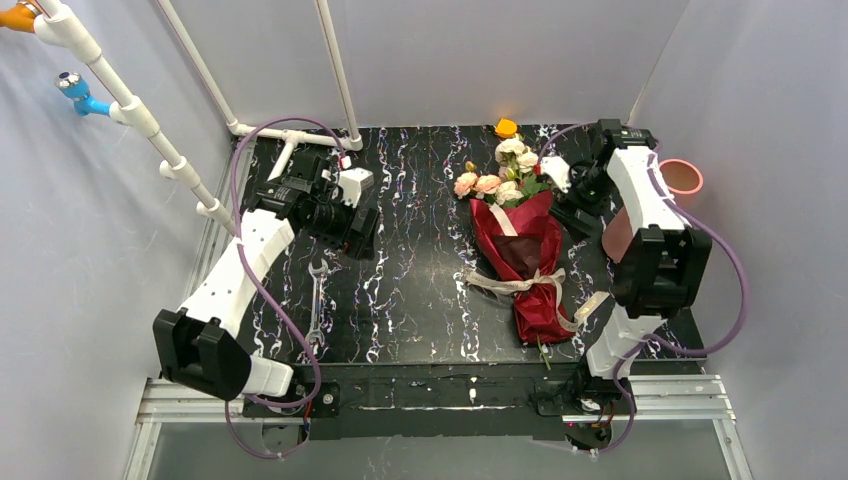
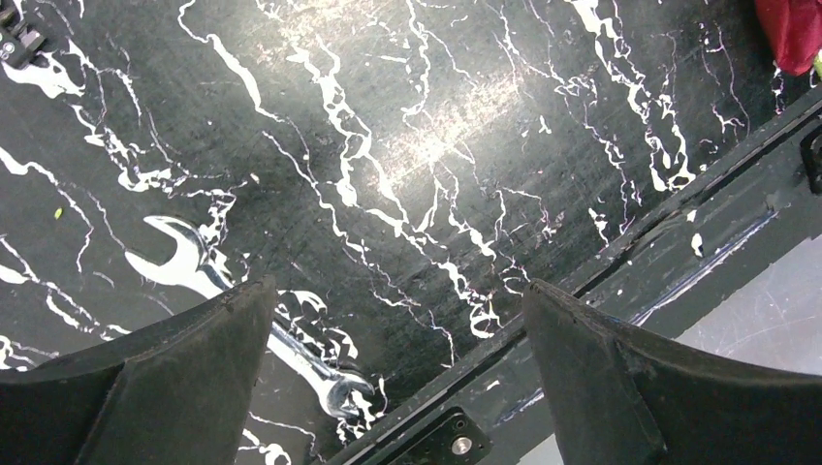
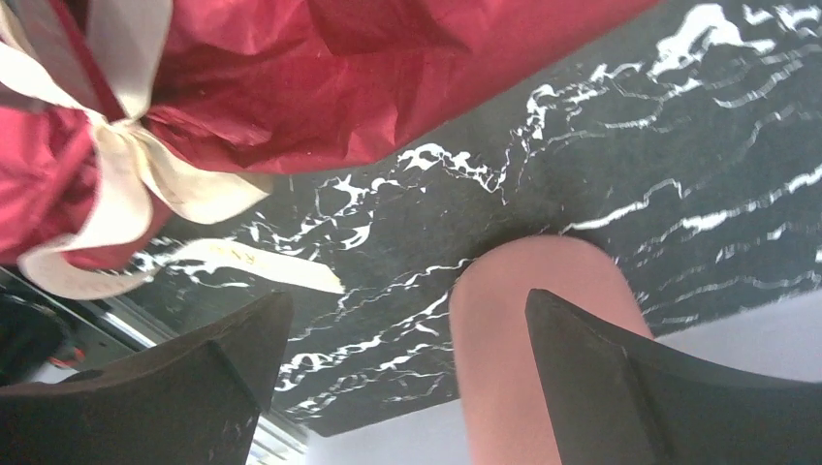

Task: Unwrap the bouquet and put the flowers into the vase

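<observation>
While the left gripper (image 2: 397, 291) and right gripper (image 3: 407, 300) hung wide apart and empty, the bouquet (image 1: 525, 250) lay wrapped at right, near the vase (image 1: 681, 176); light, soft, crushable, it seemed best taken at the ribbon (image 1: 520, 285).

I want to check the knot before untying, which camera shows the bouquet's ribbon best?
Right wrist view: the ribbon is close up, knot and tails clear. The top view shows it small, around the bouquet. The left wrist view catches only red wrapping.
</observation>
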`<control>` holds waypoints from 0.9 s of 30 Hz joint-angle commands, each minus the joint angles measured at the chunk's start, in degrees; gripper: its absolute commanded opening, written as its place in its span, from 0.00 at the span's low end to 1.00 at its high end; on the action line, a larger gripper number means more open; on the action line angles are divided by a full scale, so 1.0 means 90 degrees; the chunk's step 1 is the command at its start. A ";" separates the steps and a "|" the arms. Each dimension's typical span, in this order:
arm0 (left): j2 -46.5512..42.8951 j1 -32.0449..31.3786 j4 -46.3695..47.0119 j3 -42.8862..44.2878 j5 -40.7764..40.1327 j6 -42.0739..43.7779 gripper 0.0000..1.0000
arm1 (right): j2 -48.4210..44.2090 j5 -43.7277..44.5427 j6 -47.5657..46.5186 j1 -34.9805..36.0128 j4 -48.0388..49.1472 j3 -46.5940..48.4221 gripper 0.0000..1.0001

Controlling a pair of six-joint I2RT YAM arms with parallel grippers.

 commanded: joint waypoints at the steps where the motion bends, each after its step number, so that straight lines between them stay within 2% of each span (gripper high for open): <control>1: 0.0093 -0.0004 0.0063 0.0327 0.0365 0.0119 1.00 | 0.0325 0.0308 -0.1832 -0.0001 -0.0277 -0.0179 1.00; 7: 0.0171 -0.0011 0.0242 0.0346 0.0467 0.0078 1.00 | 0.0542 0.0387 -0.2355 0.0016 0.0379 -0.1014 1.00; 11: 0.0210 -0.0010 0.0422 0.0229 0.0706 0.0014 1.00 | 0.0939 0.0320 -0.2152 0.0344 0.0612 -0.1026 1.00; 16: 0.0280 -0.0005 0.0502 0.0279 0.0549 -0.0132 1.00 | 0.1210 -0.0002 -0.1738 0.0887 0.0912 -0.0968 1.00; 27: 0.0196 -0.0003 0.0603 0.0073 0.0138 -0.0207 1.00 | 0.1911 -0.1022 0.0737 0.2291 0.1854 -0.0233 1.00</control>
